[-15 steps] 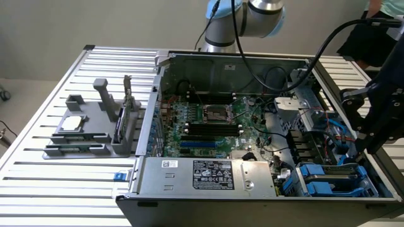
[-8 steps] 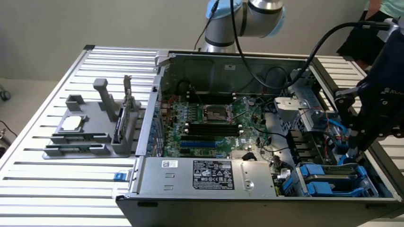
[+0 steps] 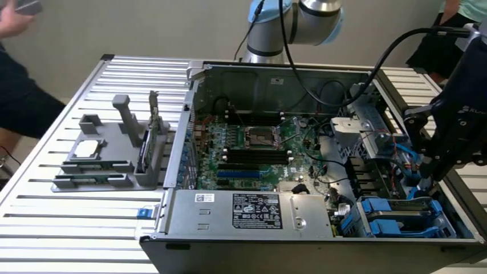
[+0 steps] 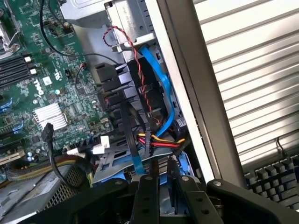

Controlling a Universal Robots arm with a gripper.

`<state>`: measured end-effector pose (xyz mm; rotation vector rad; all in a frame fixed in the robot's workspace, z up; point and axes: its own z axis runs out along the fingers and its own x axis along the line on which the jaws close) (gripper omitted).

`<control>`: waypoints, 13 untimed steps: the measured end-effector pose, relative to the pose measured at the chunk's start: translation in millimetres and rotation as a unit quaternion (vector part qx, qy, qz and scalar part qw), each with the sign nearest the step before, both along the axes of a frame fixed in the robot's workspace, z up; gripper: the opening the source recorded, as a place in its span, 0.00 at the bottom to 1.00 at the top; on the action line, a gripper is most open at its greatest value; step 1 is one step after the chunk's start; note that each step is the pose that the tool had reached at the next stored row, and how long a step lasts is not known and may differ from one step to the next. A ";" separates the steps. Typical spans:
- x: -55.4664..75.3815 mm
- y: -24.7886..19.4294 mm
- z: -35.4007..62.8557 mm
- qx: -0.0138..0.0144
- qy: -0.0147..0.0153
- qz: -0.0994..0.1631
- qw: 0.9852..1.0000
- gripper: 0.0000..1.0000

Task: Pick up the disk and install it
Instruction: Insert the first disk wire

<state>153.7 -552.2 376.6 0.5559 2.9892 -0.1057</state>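
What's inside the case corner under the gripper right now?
A blue drive caddy sits there, with a blue cable and red-yellow wires above it. The gripper covers part of it.

The arm (image 3: 316, 23) is a thick silver-grey tube with rounded joints, smooth and lightly shiny. One joint is closed by a pale blue cap (image 3: 266, 14). A glossy black cable (image 3: 380, 51) hangs off it in a long loop, crossing the silver joint and ending at the wrist. There sits a dark, almost navy block (image 3: 460, 97) with angular edges. It bears pale lettering (image 3: 473, 109), partly cut off. The gripper (image 4: 163, 182) is matt black throughout, with broad rounded shoulders on either side and rows of small round holes down its flat faces.
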 end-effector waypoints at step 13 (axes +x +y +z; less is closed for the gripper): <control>0.4 3.3 -14.2 -0.003 -0.008 -0.012 1.000 0.22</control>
